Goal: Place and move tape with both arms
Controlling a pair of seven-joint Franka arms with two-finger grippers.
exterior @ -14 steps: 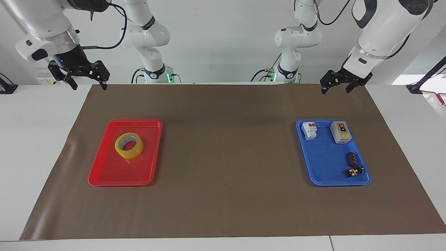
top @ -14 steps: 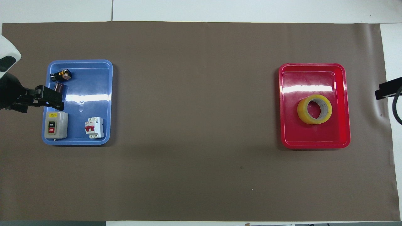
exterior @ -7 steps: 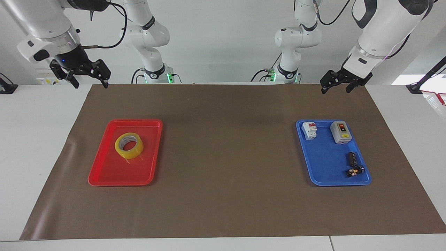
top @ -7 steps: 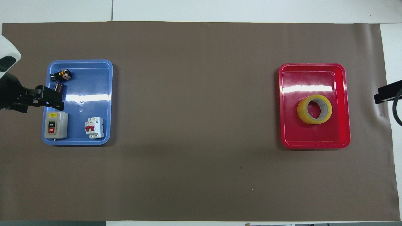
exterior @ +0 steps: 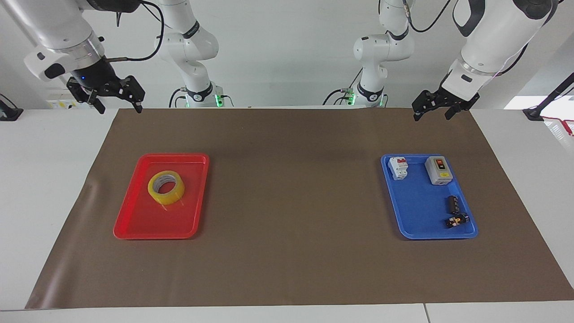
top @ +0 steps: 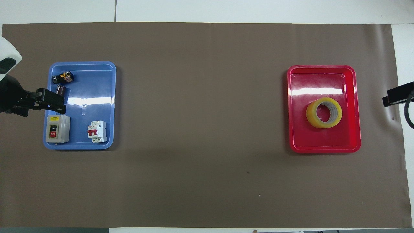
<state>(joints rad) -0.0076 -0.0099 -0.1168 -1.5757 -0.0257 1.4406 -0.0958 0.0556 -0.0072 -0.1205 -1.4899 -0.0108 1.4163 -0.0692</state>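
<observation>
Tape [exterior: 166,187] lies flat in the red tray [exterior: 134,224], core hole up, in the half of the tray nearer the robots, toward the right arm's end of the desk [exterior: 45,179]. You have the tray sitting on the brown mat [exterior: 291,202]. Your right tool [exterior: 119,104] hangs in the air over the mat's edge at the right arm's end, fingers wide apart, holding nothing. Your left tool [exterior: 432,114] hangs over the mat's edge at the left arm's end, fingers also spread, holding nothing. The blue tray [exterior: 417,224] sits toward the left arm's end, well apart from the red one; it carries a white breaker [exterior: 398,168], a grey switch box [exterior: 438,170] and two small black parts [exterior: 454,211].

From overhead, you see the tape [top: 323,112] in the red tray [top: 323,147], again nearer the robots' side. The left tool [top: 42,103] covers the outer rim of the blue tray [top: 97,81], just beside the switch box [top: 57,129]. Only a black edge of the right tool [top: 395,96] shows at the frame's side, apart from the red tray.
</observation>
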